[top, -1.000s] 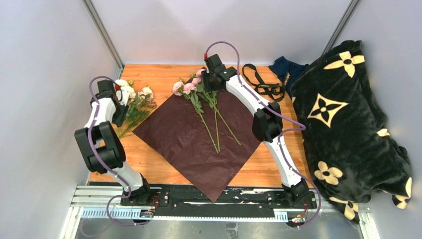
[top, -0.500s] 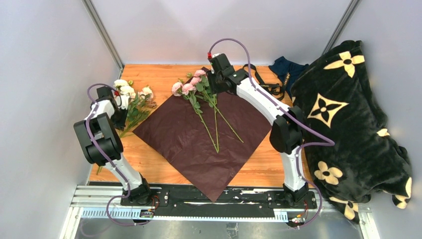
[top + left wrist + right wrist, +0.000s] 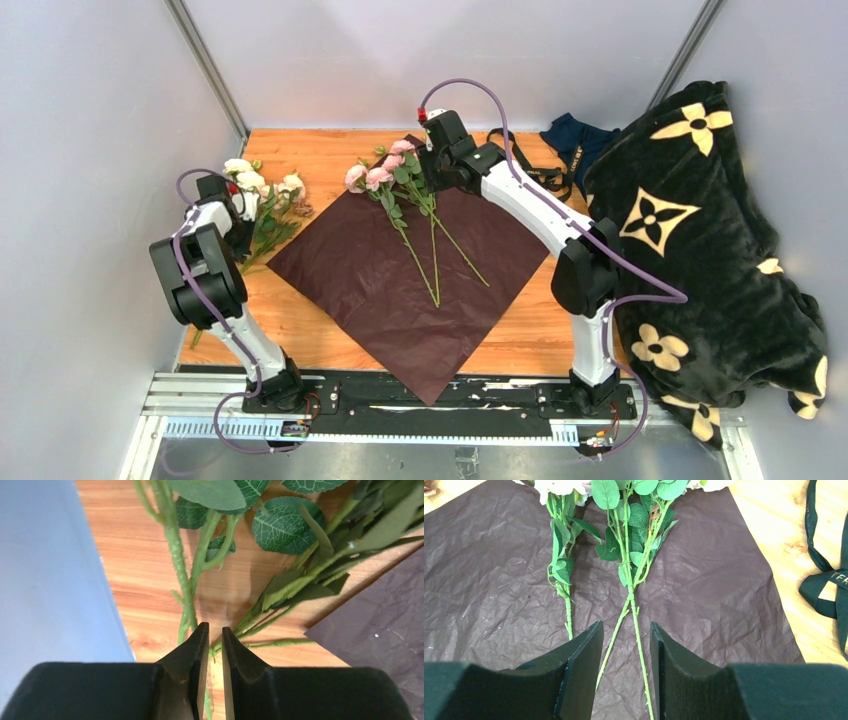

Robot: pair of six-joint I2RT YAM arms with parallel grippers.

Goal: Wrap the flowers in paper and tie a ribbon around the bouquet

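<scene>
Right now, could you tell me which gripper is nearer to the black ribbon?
Right. The right gripper hovers open over the paper's far corner, close beside the ribbon. The left gripper is off beyond the paper's opposite side, closing on the cream flowers' stems.

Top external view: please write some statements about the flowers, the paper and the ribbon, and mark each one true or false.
1. The pink roses lie on the paper. True.
2. The ribbon is tied around the stems. False: it lies loose on the table, off the paper.
3. The cream roses lie on the paper. False: they lie on the bare table, left of it.
4. The right gripper has open jaws, holding nothing. True.
</scene>
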